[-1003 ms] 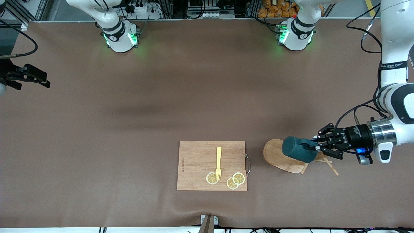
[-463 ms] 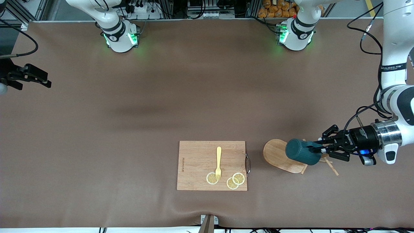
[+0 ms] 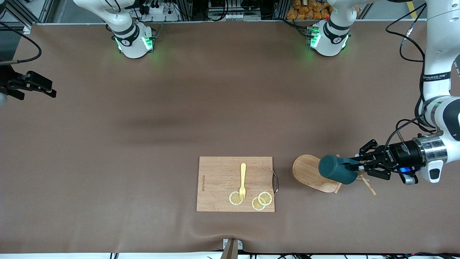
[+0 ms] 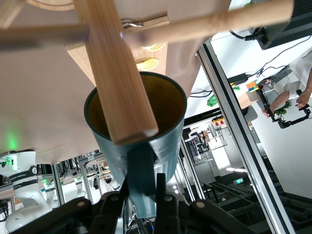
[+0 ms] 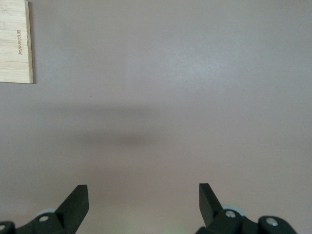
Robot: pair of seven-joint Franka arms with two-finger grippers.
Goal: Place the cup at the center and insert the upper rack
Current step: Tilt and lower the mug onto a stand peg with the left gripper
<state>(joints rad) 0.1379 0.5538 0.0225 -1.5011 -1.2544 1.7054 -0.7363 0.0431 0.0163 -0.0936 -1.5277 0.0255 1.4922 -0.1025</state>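
Cup held on its side over the standing rack
Left pincer clamps the cup by its handle above the upper rack; right pincer waits, spread wide, over bare tabletop

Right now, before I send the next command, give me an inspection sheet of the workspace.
Surface: brown table mat, wrinkled at the camera-side edge.
Job's things: cup held on its side over the upper rack, which stands upright; the rack's pole reaches the cup's mouth in the left wrist view.
Clutter: cutting board with a yellow fork and lemon slices.
Grippers: left gripper shut on the cup's handle; right gripper open, waiting at the right arm's end.
Cables: black cables along the left arm.
Surroundings: aluminium frames and equipment past the bases.
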